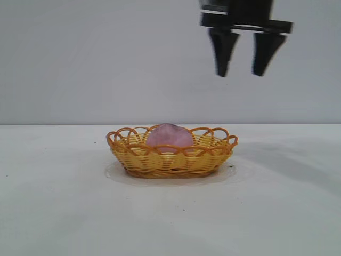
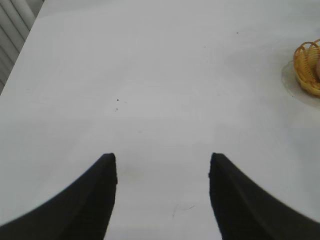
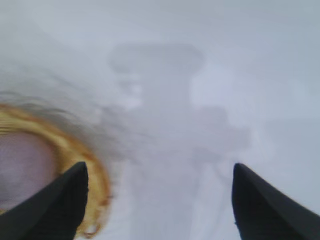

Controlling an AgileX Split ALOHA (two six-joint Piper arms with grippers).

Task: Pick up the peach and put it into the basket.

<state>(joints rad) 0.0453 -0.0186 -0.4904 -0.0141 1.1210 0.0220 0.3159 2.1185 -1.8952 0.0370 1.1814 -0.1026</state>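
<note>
The pale pink peach [image 1: 169,136] lies inside the yellow wicker basket [image 1: 136,156] at the middle of the white table. My right gripper [image 1: 241,73] hangs high above the basket's right end, open, with nothing between its black fingers. Its wrist view shows the basket's rim [image 3: 95,170] and the peach [image 3: 25,167] blurred beside one fingertip, with the right gripper [image 3: 160,172] over bare table. My left gripper [image 2: 162,162] is out of the exterior view; it stands open and empty over bare table, the basket [image 2: 305,65] far off at that view's edge.
The white table [image 1: 64,202] spreads wide on both sides of the basket and in front of it. A grey wall [image 1: 80,58] stands behind. White slats [image 2: 12,35] show beyond the table's edge in the left wrist view.
</note>
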